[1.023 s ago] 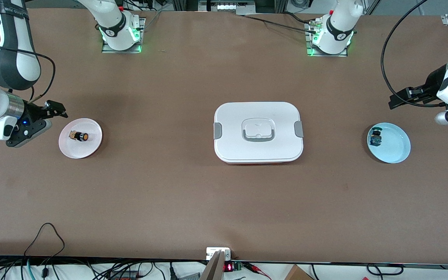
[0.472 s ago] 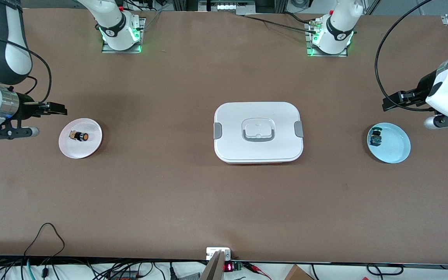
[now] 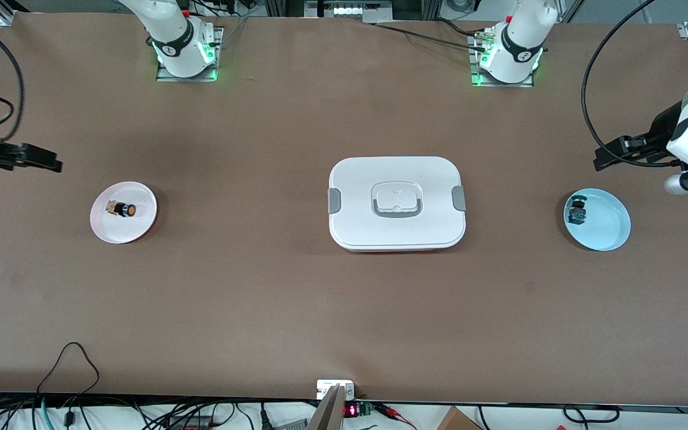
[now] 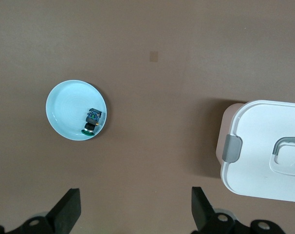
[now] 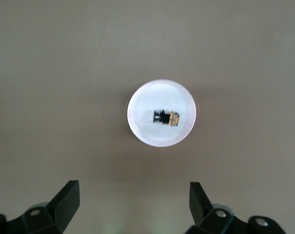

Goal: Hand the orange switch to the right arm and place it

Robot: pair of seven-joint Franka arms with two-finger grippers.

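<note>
The orange switch (image 3: 122, 209) lies on its side on a small pale pink plate (image 3: 141, 228) toward the right arm's end of the table. In the right wrist view the orange switch (image 5: 166, 117) rests in the middle of that plate (image 5: 152, 137). My right gripper (image 3: 48, 162) hangs open and empty over bare table beside the plate, at the table's end; in its own view the right gripper (image 5: 133, 189) holds nothing. My left gripper (image 3: 604, 160) is open and empty too, up over the table by the other end; the left gripper (image 4: 135, 194) has only table between its fingers.
A white lidded box (image 3: 396, 203) sits at the table's middle, its corner also in the left wrist view (image 4: 264, 146). A light blue plate (image 3: 611, 236) at the left arm's end carries a small blue-and-green switch (image 3: 576, 212). Cables hang along the table's near edge.
My right arm has risen higher over the table, with hardly any move sideways. The left gripper has only shifted slightly. Both stayed open.
</note>
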